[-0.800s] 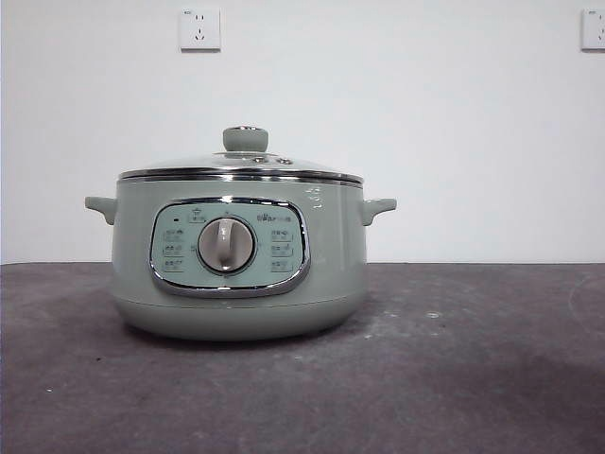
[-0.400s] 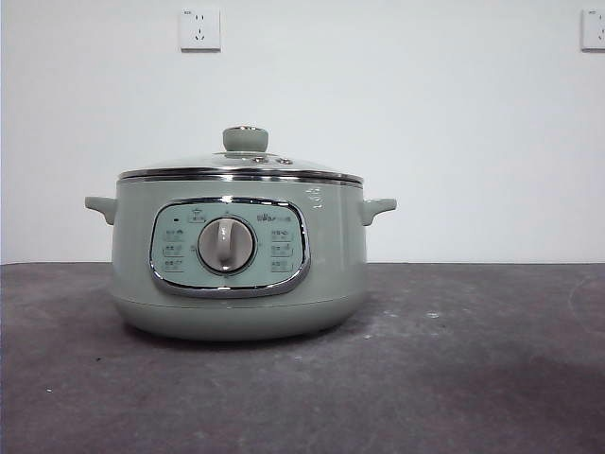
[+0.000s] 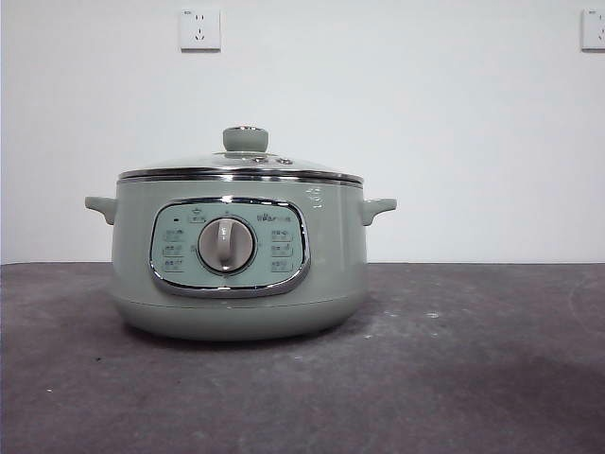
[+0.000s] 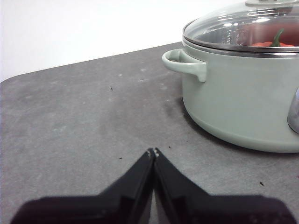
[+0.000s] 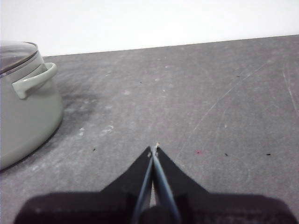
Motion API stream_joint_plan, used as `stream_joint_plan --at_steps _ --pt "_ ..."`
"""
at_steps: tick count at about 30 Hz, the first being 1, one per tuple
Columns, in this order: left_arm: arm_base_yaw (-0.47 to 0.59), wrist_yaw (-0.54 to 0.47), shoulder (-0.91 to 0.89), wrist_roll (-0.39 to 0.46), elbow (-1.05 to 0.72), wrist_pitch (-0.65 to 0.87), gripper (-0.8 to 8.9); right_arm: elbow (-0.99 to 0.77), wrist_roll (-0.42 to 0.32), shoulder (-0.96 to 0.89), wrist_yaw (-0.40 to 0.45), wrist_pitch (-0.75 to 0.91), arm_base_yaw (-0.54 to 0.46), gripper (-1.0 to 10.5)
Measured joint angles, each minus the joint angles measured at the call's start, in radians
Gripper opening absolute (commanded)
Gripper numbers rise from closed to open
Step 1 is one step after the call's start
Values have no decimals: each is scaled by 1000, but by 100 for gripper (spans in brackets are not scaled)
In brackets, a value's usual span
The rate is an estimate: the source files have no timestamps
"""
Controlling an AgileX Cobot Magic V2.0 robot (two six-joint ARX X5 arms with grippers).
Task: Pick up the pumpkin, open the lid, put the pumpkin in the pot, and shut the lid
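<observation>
The pot (image 3: 239, 255) stands upright on the grey desk (image 3: 454, 369), its chrome-framed control panel (image 3: 229, 247) and grey dial (image 3: 226, 245) facing the front view. The lid (image 3: 241, 168) sits flat on the pot's rim, closed, with its pale green knob (image 3: 245, 138) on top and small metal vents just beside the knob. Through the glass, the left wrist view shows the pumpkin (image 4: 274, 41) inside the pot, an orange-red shape with its curved green stem rising just under the lid.

The left gripper (image 4: 153, 151) hangs low over the desk with its two black jaws pressed together at the tips, holding nothing. The pot lies ahead of it and off to one side, near but apart from it, with one small side handle (image 4: 185, 65) turned toward this gripper.

The right gripper (image 5: 153, 148) is likewise closed tip to tip and empty, low above the bare desk. The pot is ahead and well off to its other side, only its edge, a bit of the lid and its other side handle (image 5: 33, 80) showing in the right wrist view.

Neither gripper touches the pot or the lid, and neither shows in the front view. On the white wall (image 3: 425, 123) behind the pot are two sockets (image 3: 199, 29)
</observation>
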Motion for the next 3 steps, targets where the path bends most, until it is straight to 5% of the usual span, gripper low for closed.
stream_joint_plan --at_steps 3 --pt "0 0 0 0 0 0 -3 0 0 0 0 0 0 1"
